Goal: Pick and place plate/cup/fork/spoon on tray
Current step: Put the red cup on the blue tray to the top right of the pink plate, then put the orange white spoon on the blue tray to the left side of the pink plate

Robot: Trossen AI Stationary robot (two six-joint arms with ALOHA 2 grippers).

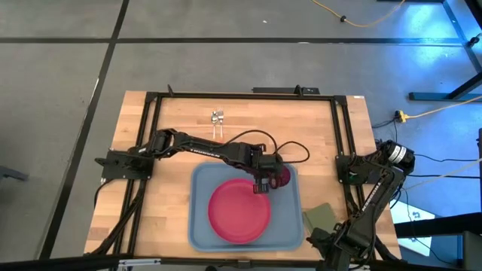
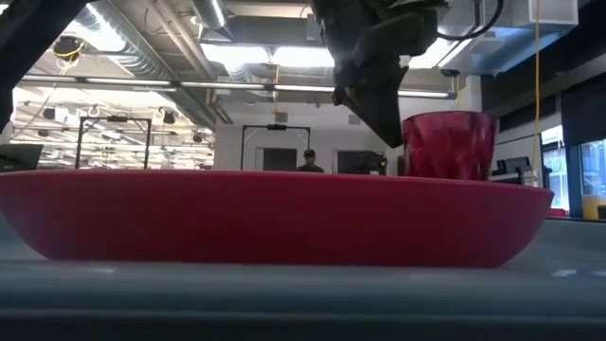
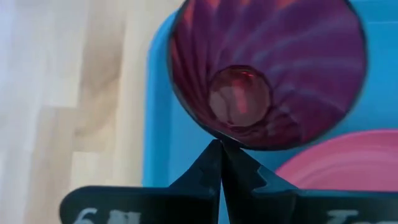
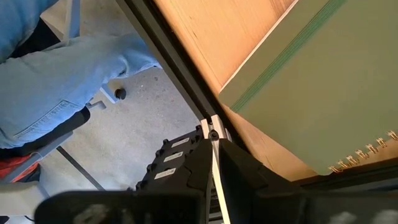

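Note:
The dark red cup (image 1: 282, 176) stands upright at the far right corner of the light blue tray (image 1: 202, 226). The pink-red plate (image 1: 239, 212) lies flat in the tray's middle, just beside the cup. My left gripper (image 1: 262, 183) reaches in from the table's left, shut just beside the cup's rim on the side toward the plate. The fork and spoon (image 1: 217, 118) lie side by side on the wood near the far edge, the spoon on the left. My right gripper (image 4: 214, 146) is shut and empty at the table's near right corner. My left gripper is shut on nothing, its fingertips just beside the cup, on the side nearest the plate. The fingers slant down from above and from the table's left. The cup (image 2: 450, 147) is upright; the plate (image 2: 275, 218) hides its base.
An olive-green pad (image 1: 320, 217) lies on the table right of the tray, under my right arm. A black frame (image 1: 226, 94) runs round the table's edges. A person in jeans (image 4: 56, 81) sits just beyond the near right corner. Bare wood lies left of the tray.

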